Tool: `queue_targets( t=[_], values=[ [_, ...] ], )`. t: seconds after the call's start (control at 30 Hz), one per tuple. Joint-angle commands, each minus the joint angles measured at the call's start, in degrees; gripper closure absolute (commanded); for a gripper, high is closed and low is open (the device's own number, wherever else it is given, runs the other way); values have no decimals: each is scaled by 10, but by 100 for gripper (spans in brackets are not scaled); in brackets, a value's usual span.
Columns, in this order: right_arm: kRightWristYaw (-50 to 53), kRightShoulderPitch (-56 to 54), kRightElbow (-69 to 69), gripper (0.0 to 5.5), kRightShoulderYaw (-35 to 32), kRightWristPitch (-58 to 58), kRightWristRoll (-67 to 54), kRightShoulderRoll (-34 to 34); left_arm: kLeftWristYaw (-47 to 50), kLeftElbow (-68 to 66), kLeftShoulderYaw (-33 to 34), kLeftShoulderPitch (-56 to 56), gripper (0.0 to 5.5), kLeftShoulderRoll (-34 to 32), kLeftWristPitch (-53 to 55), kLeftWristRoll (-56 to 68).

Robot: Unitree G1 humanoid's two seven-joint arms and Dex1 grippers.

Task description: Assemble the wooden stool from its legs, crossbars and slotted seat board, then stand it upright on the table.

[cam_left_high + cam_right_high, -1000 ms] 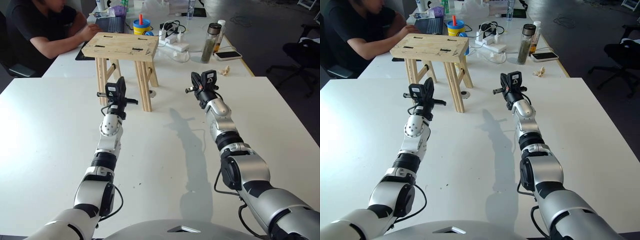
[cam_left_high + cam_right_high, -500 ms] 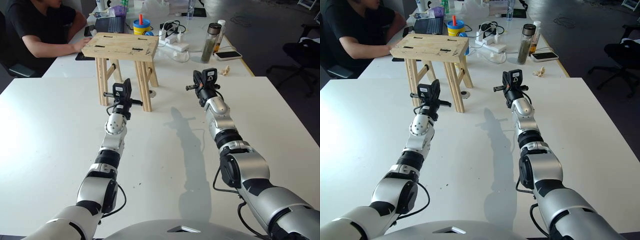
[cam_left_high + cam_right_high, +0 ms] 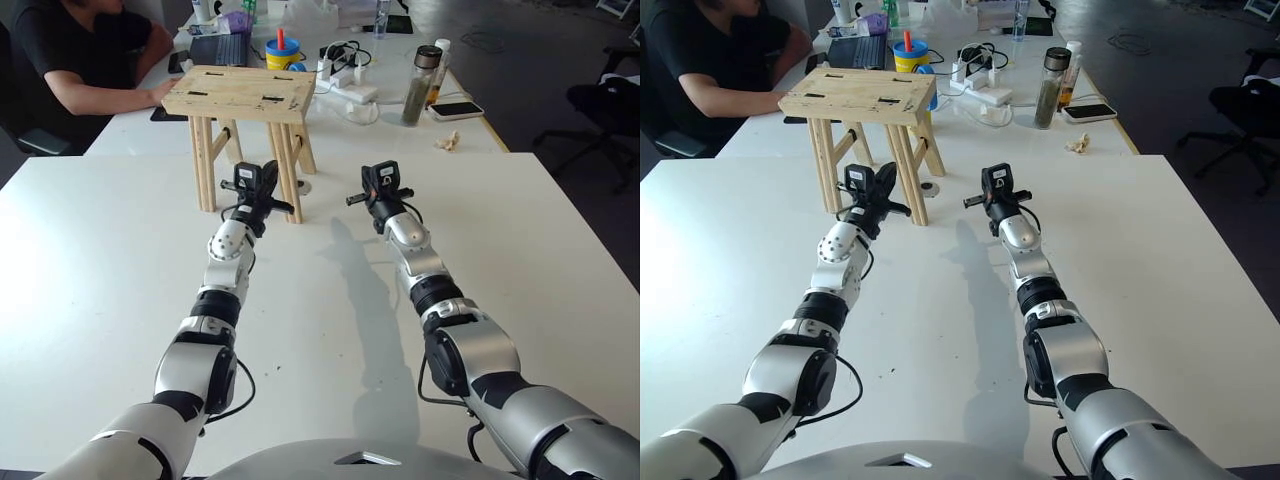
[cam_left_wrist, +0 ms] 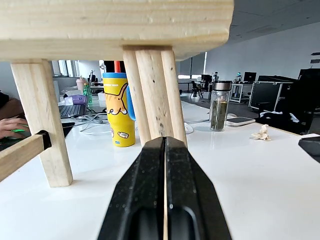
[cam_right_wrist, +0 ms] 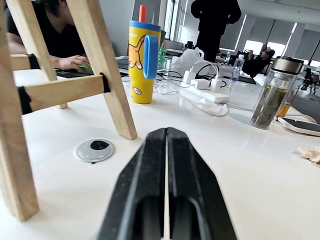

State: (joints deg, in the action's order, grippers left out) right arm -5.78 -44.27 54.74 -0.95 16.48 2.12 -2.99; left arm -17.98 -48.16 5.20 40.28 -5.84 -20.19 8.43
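White table [image 3: 100, 300], stool [image 3: 241, 92] upright; cluttered desk [image 3: 130, 135] behind

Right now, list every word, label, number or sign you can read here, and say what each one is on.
None can be read as text.
Yellow cup: a cartoon figure with small print beneath it, too blurred to read.
Left sticker, on the housing behind the left gripper: mark too small to read.
Right sticker, on the housing behind the right gripper: mark too small to read.
Wooden stool: no print visible.
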Motion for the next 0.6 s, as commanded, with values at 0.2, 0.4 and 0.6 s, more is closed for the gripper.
queue_targets(
  t=[0.2,0.4,0.6],
  values=[
    [24,71,-60,549,14,-23,11,15,24,-2,20,-13,548,-40,22,-12],
    [-12,45,-49,549,0,-38,-10,1,-5,18,8,-42,548,-22,5,-9],
    [-47,10,-30,549,-17,-42,-24,-30,22,17,3,-39,548,8,-9,-18]
  ],
)
